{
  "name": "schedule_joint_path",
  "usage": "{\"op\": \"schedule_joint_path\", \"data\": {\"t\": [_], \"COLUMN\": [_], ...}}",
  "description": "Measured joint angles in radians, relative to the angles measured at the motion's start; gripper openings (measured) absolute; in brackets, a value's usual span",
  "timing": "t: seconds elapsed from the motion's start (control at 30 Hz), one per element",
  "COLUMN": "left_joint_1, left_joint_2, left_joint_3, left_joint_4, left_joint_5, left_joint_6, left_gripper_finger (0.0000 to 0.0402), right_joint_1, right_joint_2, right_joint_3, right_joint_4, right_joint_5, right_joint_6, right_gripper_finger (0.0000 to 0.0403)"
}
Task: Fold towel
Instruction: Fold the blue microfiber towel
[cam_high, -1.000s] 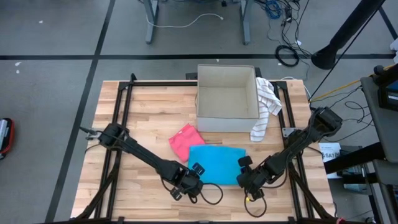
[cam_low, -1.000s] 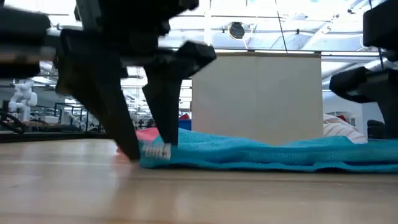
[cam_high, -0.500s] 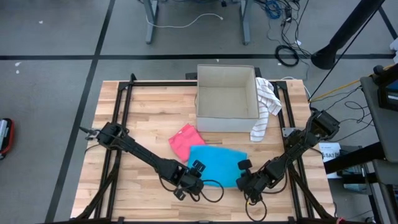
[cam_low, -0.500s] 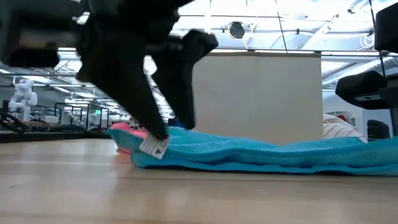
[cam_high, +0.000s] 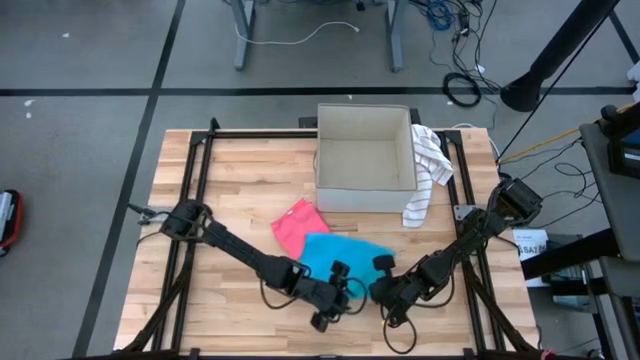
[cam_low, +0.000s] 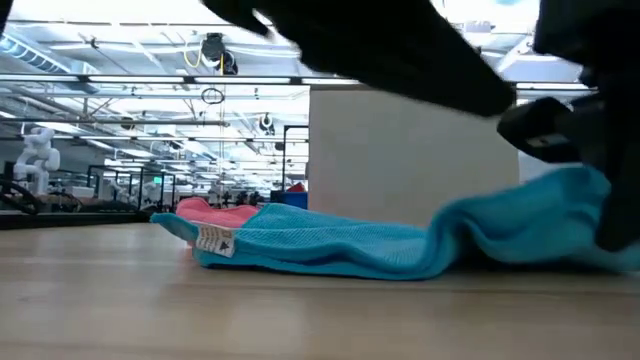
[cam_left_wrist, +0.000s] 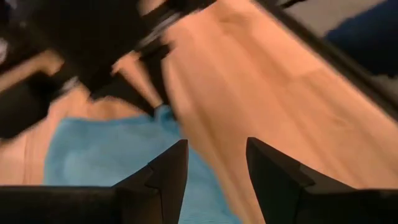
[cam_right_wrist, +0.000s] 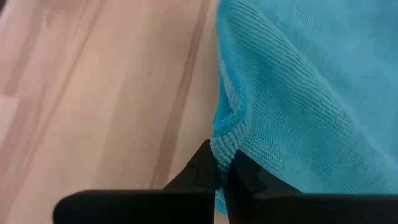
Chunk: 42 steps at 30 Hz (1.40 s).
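the blue towel lies just in front of the cardboard box, overlapping a pink cloth. the right gripper, fingers pressed together, pinches its front corner, lifted, with the towel's body stretching boxward. the left gripper, fingers spread and empty, hovers beside it.

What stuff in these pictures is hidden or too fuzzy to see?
- Pink cloth: the blue towel covers part of it in the high view.
- Left claw: its fingers are open with nothing between them, but the arms above it in the left wrist view are blurred.
- Cardboard box: the low view shows only its side wall, not the inside.
- Striped cloth: the low view does not show it.
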Motion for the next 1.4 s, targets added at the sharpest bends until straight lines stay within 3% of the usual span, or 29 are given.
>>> {"op": "schedule_joint_path", "data": {"t": [0.3, 0.6, 0.9, 1.1, 1.4], "left_joint_1": [0.022, 0.019, 0.017, 0.023, 0.024], "left_joint_2": [0.040, 0.040, 0.039, 0.040, 0.040], "left_joint_3": [0.000, 0.000, 0.000, 0.000, 0.000], "left_joint_4": [0.164, 0.157, 0.142, 0.142, 0.140], "left_joint_5": [-0.009, -0.036, -0.090, -0.173, -0.188], "left_joint_6": [-0.078, -0.087, -0.135, -0.138, -0.089], "left_gripper_finger": [0.0184, 0.0225, 0.0229, 0.0182, 0.0047], "right_joint_1": [-0.030, -0.030, -0.035, -0.051, -0.042], "right_joint_2": [-0.002, -0.003, -0.003, -0.007, -0.007], "right_joint_3": [0.068, 0.186, 0.299, 0.330, 0.360], "right_joint_4": [-0.049, -0.221, -0.337, -0.330, -0.426], "right_joint_5": [0.005, 0.003, 0.048, 0.058, 0.063], "right_joint_6": [0.011, -0.004, -0.061, -0.085, -0.104], "right_gripper_finger": [0.0001, 0.0000, 0.0000, 0.0000, 0.0013]}}
